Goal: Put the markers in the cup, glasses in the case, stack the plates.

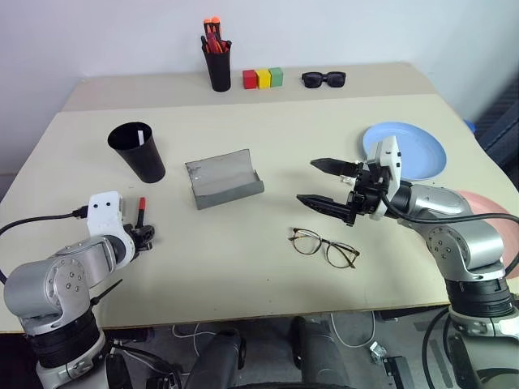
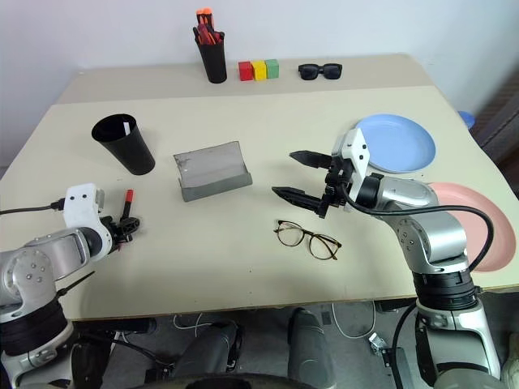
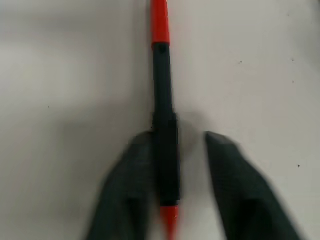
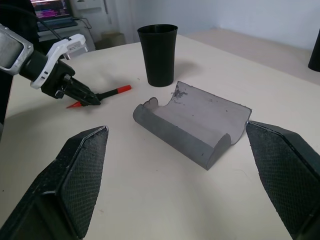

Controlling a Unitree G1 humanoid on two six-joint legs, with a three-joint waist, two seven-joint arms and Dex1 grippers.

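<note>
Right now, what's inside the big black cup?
In the wide black plastic cup, a slim white stick leans against the inner wall, probably the white marker. The bottom is hidden by the cup's dark wall.

Even, bright, diffuse light; no hard glare on the worktop (image 1: pixel 243 267). Shadows soft and short: a faint one beside the cup (image 1: pixel 138 151), another under the open grey case (image 1: pixel 221 179), a thin one below the glasses (image 1: pixel 323 246).

Head views sharp across the whole worktop, slight bending of straight edges toward the corners.

Left wrist view soft throughout: the marker (image 3: pixel 164 125) and the left claw (image 3: pixel 177 195) fingers smeared, edges indistinct, a blurred shadow around them.

Right wrist view: case and cup crisp, the right claw (image 4: pixel 185 185) fingers near the lens large and slightly soft; background screen bright.
</note>
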